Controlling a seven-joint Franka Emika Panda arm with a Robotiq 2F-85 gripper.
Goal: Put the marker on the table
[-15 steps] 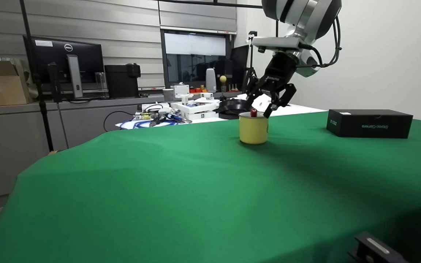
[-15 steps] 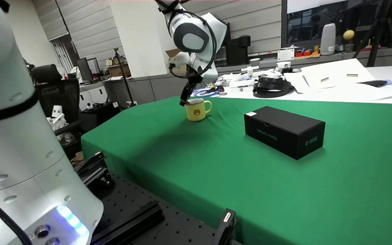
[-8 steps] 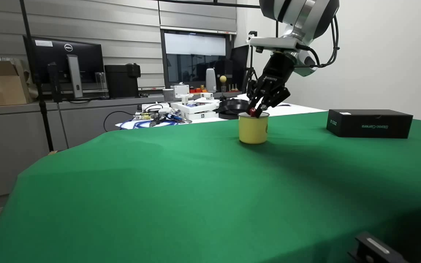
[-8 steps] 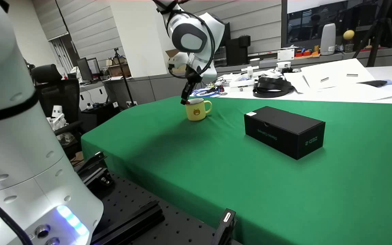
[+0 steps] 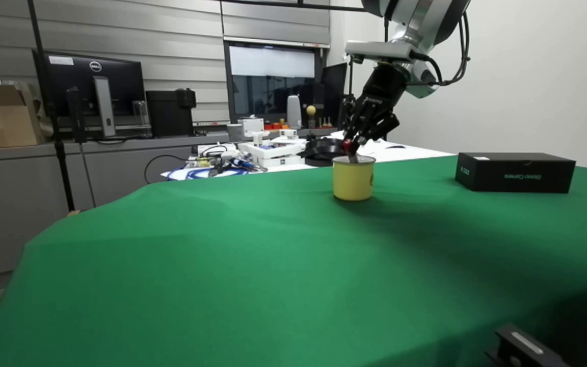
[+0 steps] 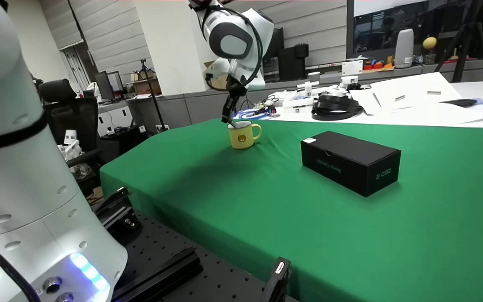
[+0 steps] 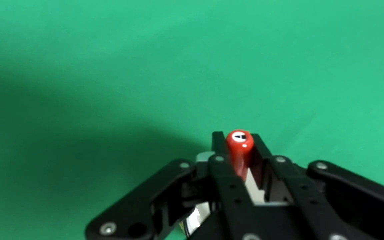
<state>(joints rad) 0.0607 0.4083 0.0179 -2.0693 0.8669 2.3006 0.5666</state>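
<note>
My gripper (image 5: 353, 145) is above the yellow cup, its fingers closed around the red end of the marker (image 5: 347, 146). The marker leans, and its greyish shaft (image 6: 234, 124) runs down into the cup, where the lower end is hidden. In the wrist view the marker's rounded red tip (image 7: 239, 141) is pinched between both fingers (image 7: 217, 140). The yellow cup (image 6: 241, 137) stands upright on the green table (image 5: 212, 265), its handle and bear print visible in an exterior view. Only a bit of the cup's pale inside (image 7: 201, 213) shows beneath my gripper in the wrist view.
A black camera box (image 6: 350, 161) lies on the table to one side of the cup. Behind the table's far edge, a white surface holds papers (image 6: 417, 94), a black coil (image 6: 336, 108) and loose parts. A dark metal bracket (image 6: 278, 277) sits by the table's near edge.
The fingers have come together from open onto the marker's red end. Gripper and marker have then risen slightly, so more of the marker shows above the cup's rim. The cup has stayed put.
</note>
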